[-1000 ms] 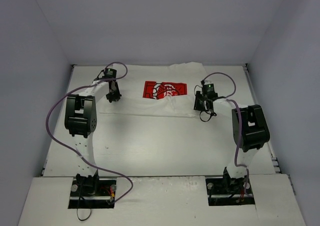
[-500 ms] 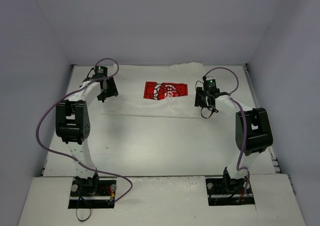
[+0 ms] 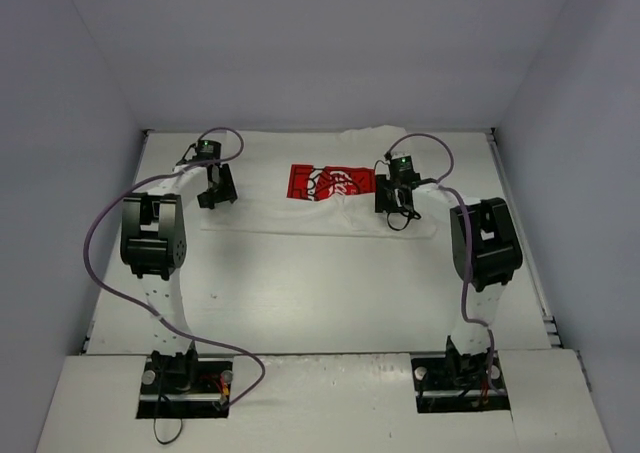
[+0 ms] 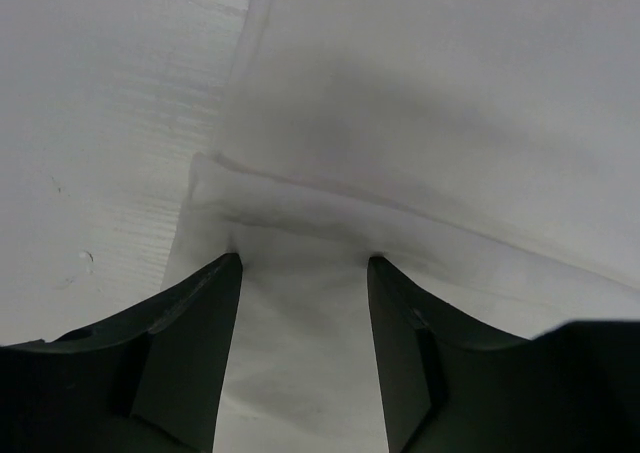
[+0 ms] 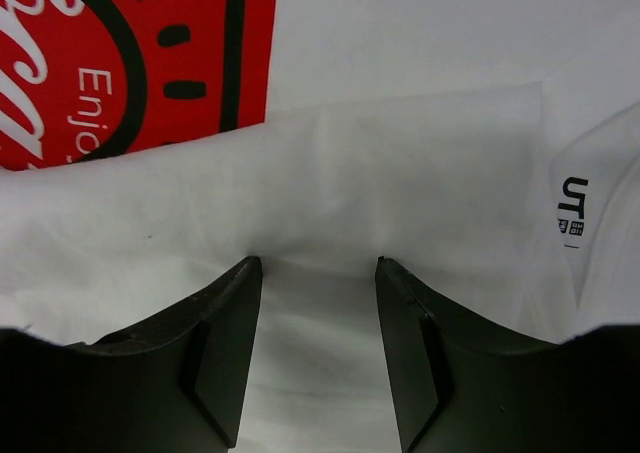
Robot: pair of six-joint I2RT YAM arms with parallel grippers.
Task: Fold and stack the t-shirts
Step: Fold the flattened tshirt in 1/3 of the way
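Observation:
The white t-shirt [image 3: 300, 211] lies flat across the far half of the table, with its red square print [image 3: 330, 181] facing up. My left gripper [image 3: 216, 195] is open at the shirt's left edge. In the left wrist view [image 4: 303, 261] its fingertips rest on a folded white edge of cloth [image 4: 300, 198]. My right gripper [image 3: 391, 201] is open just right of the print. In the right wrist view [image 5: 318, 263] its tips press on a raised fold of cloth, with the print [image 5: 120, 63] at the upper left and a small black "UT" label [image 5: 572, 208] to the right.
The white table [image 3: 320, 293] is boxed in by grey walls on the left, back and right. A bunched bit of cloth [image 3: 375, 133] lies against the back wall. Purple cables loop over both arms.
My right gripper has moved left, closer to the red print. My left gripper went toward the back left, then came back a little. The shirt lies much as before.

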